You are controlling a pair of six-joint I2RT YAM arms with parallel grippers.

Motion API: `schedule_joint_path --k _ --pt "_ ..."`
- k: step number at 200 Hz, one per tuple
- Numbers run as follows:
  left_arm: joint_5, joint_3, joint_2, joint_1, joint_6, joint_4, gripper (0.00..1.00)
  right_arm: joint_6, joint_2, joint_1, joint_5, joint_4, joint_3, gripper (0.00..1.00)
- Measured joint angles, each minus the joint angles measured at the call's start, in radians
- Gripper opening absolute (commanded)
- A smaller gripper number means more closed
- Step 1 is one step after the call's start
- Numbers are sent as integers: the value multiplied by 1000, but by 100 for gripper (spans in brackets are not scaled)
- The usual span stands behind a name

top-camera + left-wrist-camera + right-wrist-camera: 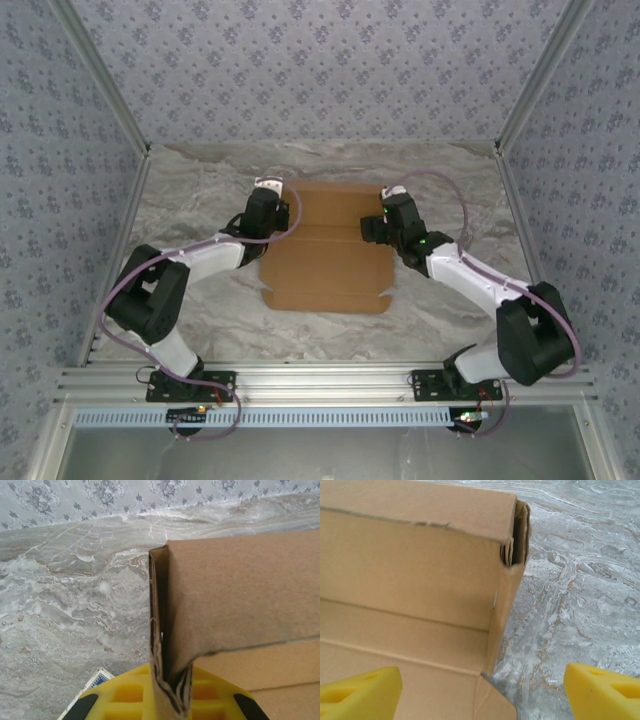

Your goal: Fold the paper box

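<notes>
1. The paper box [325, 265] lies in the middle of the marble table [200, 200].
2. The left gripper [170, 702], at the box's 10 o'clock, pinches its upright folded wall.
3. The right gripper [482, 692], at the box's 2 o'clock, is spread wide, with the box corner at its 12 o'clock.

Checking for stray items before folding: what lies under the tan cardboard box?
The grey marbled table carries the tan cardboard box. A blue-and-white card corner shows beside its left wall; whether it runs underneath, or anything else does, is covered.
</notes>
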Motion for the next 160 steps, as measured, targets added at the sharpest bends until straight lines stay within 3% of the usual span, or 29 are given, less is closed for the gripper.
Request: schedule_joint_path --k 56,115,160 --pt "18 45 0 0 26 -91 0 -46 -155 -21 -29 -83 -5 86" --pt "209 338 -62 27 35 -581 0 -59 -283 -94 -71 -196 26 86" --pt "369 461 -59 91 66 -877 0 -57 -362 -147 -133 -233 40 86"
